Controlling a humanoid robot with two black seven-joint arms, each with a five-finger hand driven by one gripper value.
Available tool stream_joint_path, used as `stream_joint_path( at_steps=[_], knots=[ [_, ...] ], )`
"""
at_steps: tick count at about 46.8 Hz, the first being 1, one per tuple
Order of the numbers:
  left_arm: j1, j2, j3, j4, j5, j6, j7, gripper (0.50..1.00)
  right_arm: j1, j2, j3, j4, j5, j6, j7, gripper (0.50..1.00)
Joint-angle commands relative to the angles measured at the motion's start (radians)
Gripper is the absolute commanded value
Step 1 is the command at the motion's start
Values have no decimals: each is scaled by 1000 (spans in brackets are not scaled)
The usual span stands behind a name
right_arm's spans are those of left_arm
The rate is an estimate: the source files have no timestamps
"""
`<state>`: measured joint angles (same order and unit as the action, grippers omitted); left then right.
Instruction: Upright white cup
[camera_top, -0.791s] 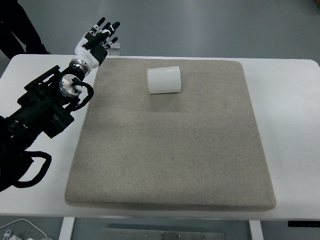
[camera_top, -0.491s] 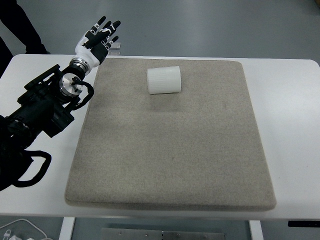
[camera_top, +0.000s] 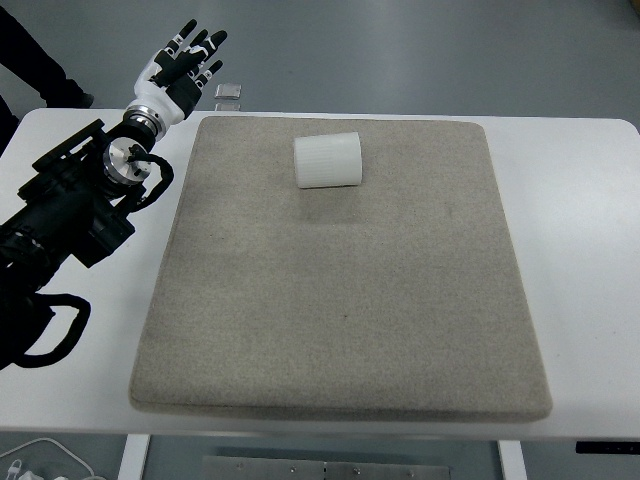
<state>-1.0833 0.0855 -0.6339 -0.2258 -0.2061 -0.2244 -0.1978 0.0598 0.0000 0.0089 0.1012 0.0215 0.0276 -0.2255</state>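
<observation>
One white cup (camera_top: 327, 160) lies sideways on the mat (camera_top: 340, 300); left robot hand (camera_top: 178, 68) spread, empty.

Ribbed white cup (camera_top: 328, 160) on its side, far on mat (camera_top: 340, 300)

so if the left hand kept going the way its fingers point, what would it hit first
Nothing, it seems: the left hand points up and away past the table's far edge, away from the white cup. Depth is unclear.
</observation>
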Motion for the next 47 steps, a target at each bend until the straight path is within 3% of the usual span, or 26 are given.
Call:
stream_joint_path(
  at_steps=[1,10,34,40,47],
  knots=[
    [-7,-1,2,-1,4,5,8,996,0,0,0,0,0,0,0,930],
    [-26,0,3,-12,83,-9,12,999,0,0,0,0,0,0,0,930],
    [-96,2,3,-158,595,-7,14,996,0,0,0,0,0,0,0,930],
    [-122,25,58,-191,770,-6,15,996,0,0,0,0,0,0,0,930],
    [-161,75,129,-263,818,-18,26,996,0,0,0,0,0,0,0,930]
  ],
)
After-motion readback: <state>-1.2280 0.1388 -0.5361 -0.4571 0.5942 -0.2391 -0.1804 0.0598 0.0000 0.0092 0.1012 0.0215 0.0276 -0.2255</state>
